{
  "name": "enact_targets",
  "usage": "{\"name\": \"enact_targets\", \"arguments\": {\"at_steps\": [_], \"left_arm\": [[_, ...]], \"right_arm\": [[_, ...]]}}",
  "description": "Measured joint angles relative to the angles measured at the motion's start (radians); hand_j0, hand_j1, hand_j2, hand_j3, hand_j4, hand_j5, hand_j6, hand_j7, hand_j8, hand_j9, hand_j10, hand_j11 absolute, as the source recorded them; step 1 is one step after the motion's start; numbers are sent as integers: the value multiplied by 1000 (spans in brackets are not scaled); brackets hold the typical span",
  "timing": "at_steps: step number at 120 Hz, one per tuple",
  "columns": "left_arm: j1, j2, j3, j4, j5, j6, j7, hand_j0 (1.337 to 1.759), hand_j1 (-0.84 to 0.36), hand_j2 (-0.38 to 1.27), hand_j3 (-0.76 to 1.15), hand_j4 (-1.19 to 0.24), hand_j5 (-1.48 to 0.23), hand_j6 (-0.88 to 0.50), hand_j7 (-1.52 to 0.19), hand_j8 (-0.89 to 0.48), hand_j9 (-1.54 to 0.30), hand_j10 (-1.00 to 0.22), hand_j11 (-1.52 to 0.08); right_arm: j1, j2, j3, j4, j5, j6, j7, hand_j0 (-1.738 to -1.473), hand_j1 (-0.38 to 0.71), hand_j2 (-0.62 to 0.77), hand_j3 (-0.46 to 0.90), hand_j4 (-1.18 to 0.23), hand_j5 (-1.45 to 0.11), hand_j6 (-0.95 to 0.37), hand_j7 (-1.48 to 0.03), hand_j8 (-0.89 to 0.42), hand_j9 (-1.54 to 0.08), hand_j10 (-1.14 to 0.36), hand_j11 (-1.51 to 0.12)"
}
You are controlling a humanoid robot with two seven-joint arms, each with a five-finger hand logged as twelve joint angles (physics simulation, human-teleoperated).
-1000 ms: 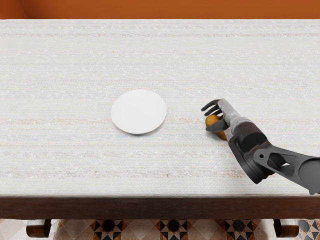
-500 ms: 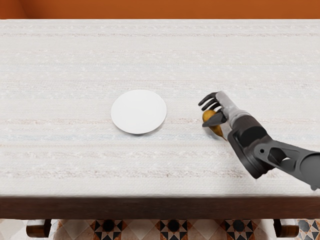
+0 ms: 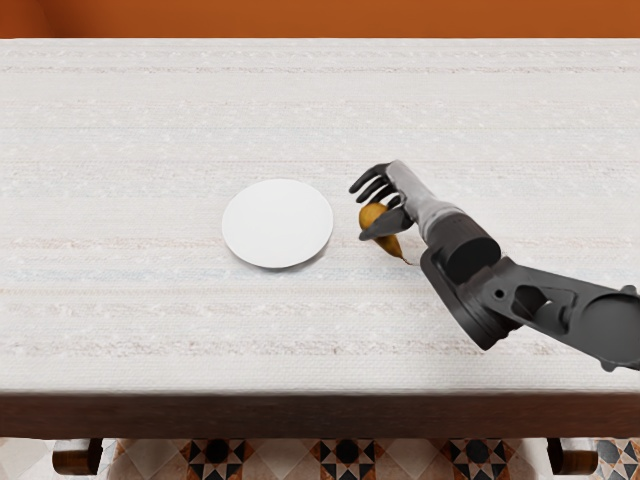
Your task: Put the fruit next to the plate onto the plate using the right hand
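Single head view, set high, looking down at a slant on the desk (image 3: 150,120).
Camera stands over the near edge at 6 o'clock and faces 12 o'clock. Medium range: the full desk depth shows, with both side ends cropped. An orange wall (image 3: 400,18) strip lies at 12 o'clock, patterned floor (image 3: 345,460) at 6 o'clock. The plate (image 3: 277,223) sits just left of frame centre. The right arm (image 3: 560,315) enters at 4 o'clock.

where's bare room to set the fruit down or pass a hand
The plate is bare; so is the table behind it, left of it and along the near edge. Crowded only between the plate's rim and the right hand holding the fruit.
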Motion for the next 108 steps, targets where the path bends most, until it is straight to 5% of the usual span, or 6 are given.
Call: {"name": "enact_targets", "arguments": {"at_steps": [29,108], "left_arm": [[0,0,0,0,0,0,0,1658,349,0,0,0,0,0,0,0,0,0,0],[0,0,0,0,0,0,0,1658,349,0,0,0,0,0,0,0,0,0,0]], "right_arm": [[21,61,2,-13,0,0,0,-1658,254,293,0,-625,-813,-625,-812,-560,-813,-625,-809],[61,318,1,-208,-6,0,0,-1658,277,287,0,-629,-807,-626,-812,-530,-808,-585,-811]]}}
